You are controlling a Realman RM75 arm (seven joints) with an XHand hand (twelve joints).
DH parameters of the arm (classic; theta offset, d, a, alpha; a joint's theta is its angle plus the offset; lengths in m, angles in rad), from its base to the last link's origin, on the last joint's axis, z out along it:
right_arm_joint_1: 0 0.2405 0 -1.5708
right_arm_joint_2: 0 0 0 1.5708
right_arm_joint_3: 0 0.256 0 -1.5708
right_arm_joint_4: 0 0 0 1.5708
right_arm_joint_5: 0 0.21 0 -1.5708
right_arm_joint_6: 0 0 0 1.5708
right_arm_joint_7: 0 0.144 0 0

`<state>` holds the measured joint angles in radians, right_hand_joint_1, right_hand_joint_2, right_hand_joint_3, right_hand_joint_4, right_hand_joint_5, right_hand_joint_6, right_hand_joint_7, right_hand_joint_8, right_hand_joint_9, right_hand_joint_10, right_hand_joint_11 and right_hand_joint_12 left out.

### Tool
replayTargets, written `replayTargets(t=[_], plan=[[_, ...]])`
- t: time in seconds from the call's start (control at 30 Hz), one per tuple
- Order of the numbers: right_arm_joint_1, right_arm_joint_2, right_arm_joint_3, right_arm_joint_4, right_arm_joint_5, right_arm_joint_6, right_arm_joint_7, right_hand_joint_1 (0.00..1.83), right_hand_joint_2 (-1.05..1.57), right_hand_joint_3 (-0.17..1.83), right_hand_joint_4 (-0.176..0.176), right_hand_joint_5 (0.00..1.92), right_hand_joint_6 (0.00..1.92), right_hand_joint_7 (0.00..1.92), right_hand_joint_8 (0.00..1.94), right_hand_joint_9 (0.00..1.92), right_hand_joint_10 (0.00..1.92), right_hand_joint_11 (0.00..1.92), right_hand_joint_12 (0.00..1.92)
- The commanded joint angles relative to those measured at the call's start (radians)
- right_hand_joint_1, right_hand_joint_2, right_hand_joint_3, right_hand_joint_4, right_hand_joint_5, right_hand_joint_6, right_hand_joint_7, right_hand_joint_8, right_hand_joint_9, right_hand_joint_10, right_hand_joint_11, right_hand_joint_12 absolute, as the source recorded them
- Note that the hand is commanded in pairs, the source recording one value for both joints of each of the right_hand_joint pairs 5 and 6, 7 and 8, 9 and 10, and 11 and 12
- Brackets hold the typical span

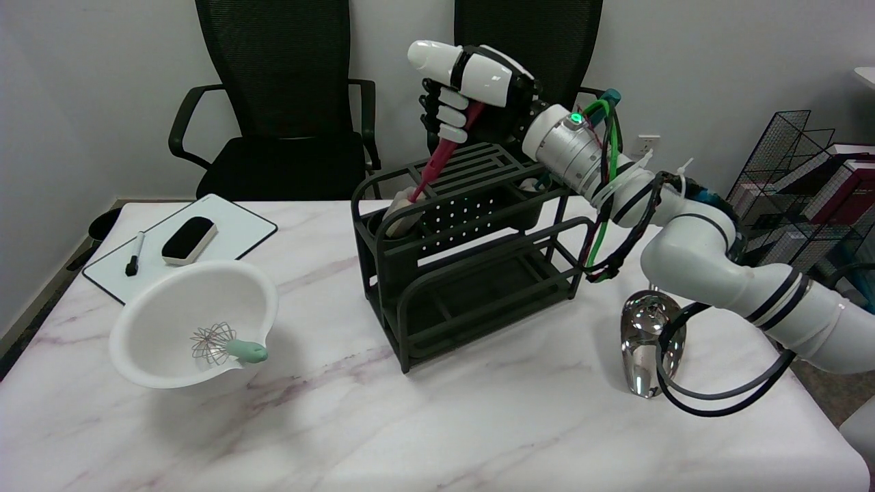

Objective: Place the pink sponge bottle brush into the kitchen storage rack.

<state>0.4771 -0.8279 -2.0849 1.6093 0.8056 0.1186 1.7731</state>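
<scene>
Pink brush [437, 158] w/ sponge end in rack [465, 260] cup, handle slanting up-right into right hand [472, 85], fingers wrapped round it.

One rack [472, 273] stands mid-surface, with one brush [437, 164] tilted into its far-left cup. One robot hand [472, 89] grips that brush. At the near left sits one bowl [198, 328], and in it one whisk [222, 345]. Farther left lies one whiteboard [236, 229], bearing one eraser [189, 240] and one marker [135, 254]. At the near right stands one shiny metal object [646, 348]. Beyond the surface [478, 424] are two chairs: one at the far left [280, 109], one behind the robot hand [547, 34]. One wire rack [786, 178] holding books stands at the far right.
</scene>
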Motion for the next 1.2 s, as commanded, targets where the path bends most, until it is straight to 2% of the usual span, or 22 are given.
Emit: replayTargets(t=[0.03,0.6,1.2], plan=[[0.019,-0.008,-0.035,-0.004,0.004,-0.005,0.006,1.05,1.57,0.31,0.0,1.92,1.92,1.92,1.92,1.92,1.92,1.92,1.92],[0.054,-0.017,-0.083,-0.005,-0.003,-0.009,0.003,1.05,1.57,0.29,0.0,1.92,1.92,1.92,1.92,1.92,1.92,1.92,1.92],[0.046,-0.068,-0.088,-0.043,-0.004,0.009,-0.002,1.01,1.57,0.31,0.0,1.92,1.92,1.92,1.92,1.92,1.92,1.91,1.91]])
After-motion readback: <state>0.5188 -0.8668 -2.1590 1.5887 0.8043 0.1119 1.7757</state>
